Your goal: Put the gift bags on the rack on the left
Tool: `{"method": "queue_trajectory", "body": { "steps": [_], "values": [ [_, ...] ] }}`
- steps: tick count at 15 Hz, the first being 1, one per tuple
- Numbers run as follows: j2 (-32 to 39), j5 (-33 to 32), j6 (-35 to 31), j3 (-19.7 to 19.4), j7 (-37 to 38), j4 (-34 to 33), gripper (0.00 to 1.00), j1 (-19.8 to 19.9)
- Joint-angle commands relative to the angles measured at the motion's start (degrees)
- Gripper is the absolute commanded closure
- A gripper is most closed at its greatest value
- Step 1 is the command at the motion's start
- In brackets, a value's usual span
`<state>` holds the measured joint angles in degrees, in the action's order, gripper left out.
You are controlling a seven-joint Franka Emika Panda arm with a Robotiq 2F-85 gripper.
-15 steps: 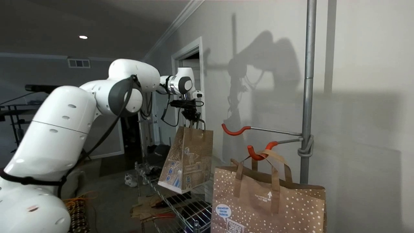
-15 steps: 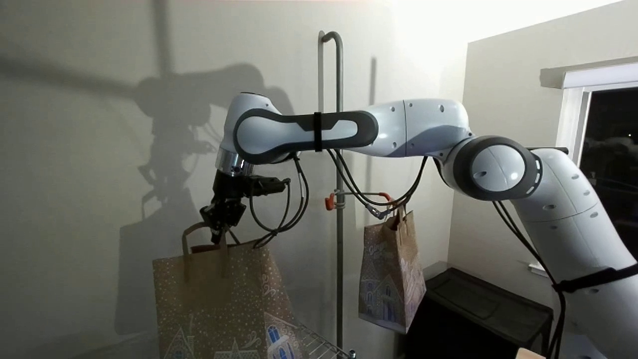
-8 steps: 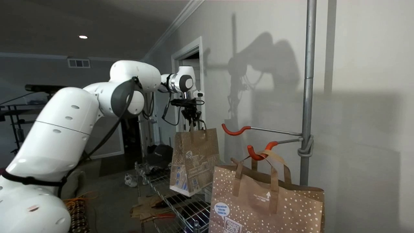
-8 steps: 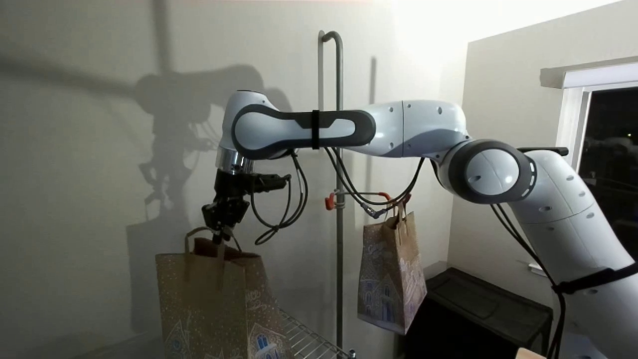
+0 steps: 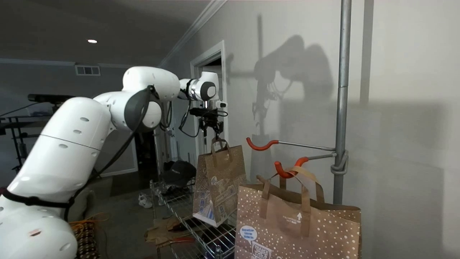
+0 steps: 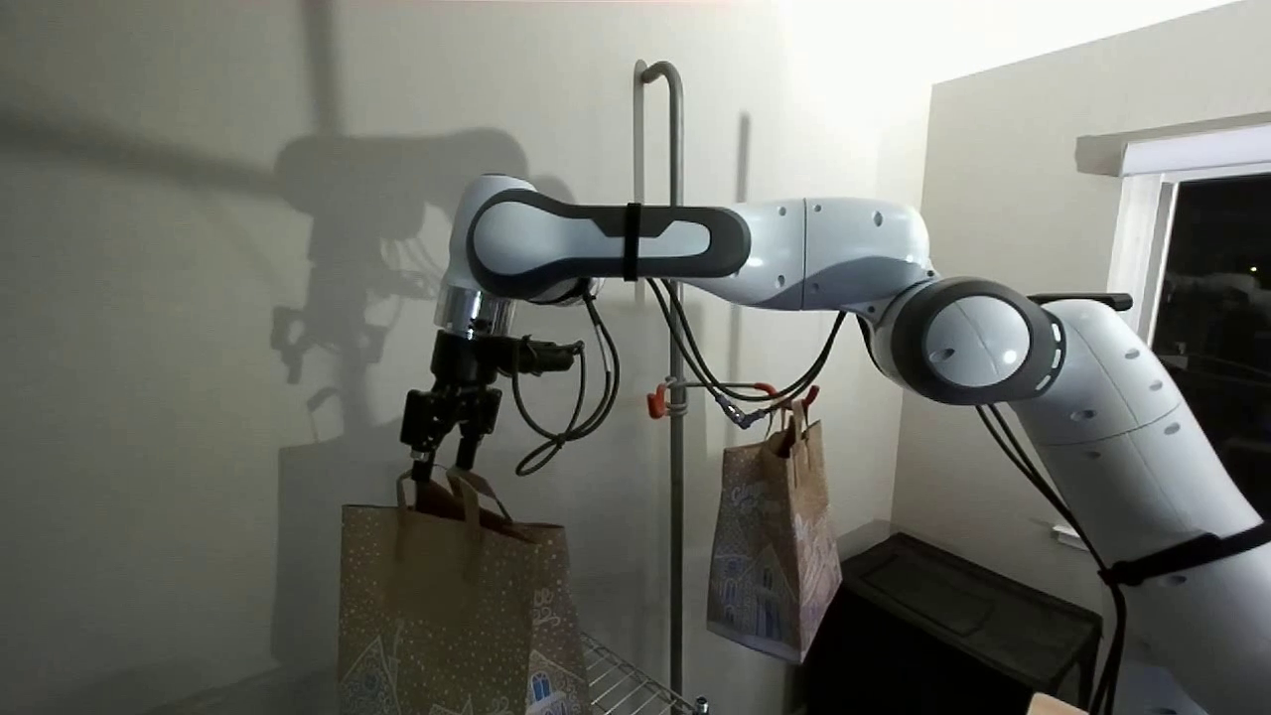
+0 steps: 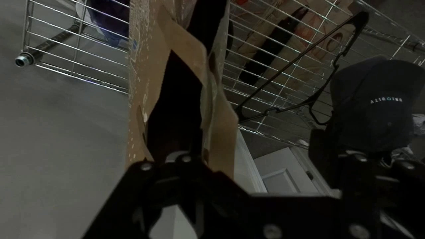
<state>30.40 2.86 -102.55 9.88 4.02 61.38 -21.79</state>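
Note:
A brown gift bag (image 5: pixel 220 185) with white print hangs or stands over the wire rack (image 5: pixel 197 233); whether its base rests on the wires I cannot tell. My gripper (image 5: pixel 211 138) is open above it, jaws clearly apart in the wrist view. One finger is close to the paper handles (image 6: pixel 477 487), perhaps inside the loops; contact is unclear. Seen from the wrist, the bag (image 7: pixel 142 89) lies on the left finger's side, its mouth facing the camera. A second gift bag (image 5: pixel 298 223) hangs by its handles on a red-tipped hook (image 5: pixel 285 173).
The hooks branch from an upright metal pole (image 5: pixel 341 108) near the wall. A black hanger (image 7: pixel 292 64) and a dark cap (image 7: pixel 375 99) lie on the rack. In an exterior view a dark covered box (image 6: pixel 973 596) stands behind the hanging bag.
The jaws, closed on the handles a second ago, have spread apart. The bag has sunk a little and hangs straighter; its handles now show below the fingers. The hand has moved only slightly.

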Motion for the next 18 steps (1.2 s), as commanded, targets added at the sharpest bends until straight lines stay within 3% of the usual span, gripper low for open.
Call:
{"method": "queue_trajectory", "body": {
  "steps": [1, 6, 11, 15, 18],
  "values": [
    [-1.81, 2.12, 2.42, 0.77, -4.66, 0.5, 0.0, 2.13],
    [-7.99, 2.47, 3.52, 0.4, -13.84, 4.83, 0.0, 6.04],
    [-15.03, 4.22, 7.76, 0.68, -27.74, 10.65, 0.0, 10.46],
    [-20.66, 4.47, 8.76, 0.45, -35.73, 17.66, 0.0, 11.27],
    [-25.89, 5.2, 5.29, -0.47, -39.12, 26.56, 0.0, 12.1]
  ]
}}
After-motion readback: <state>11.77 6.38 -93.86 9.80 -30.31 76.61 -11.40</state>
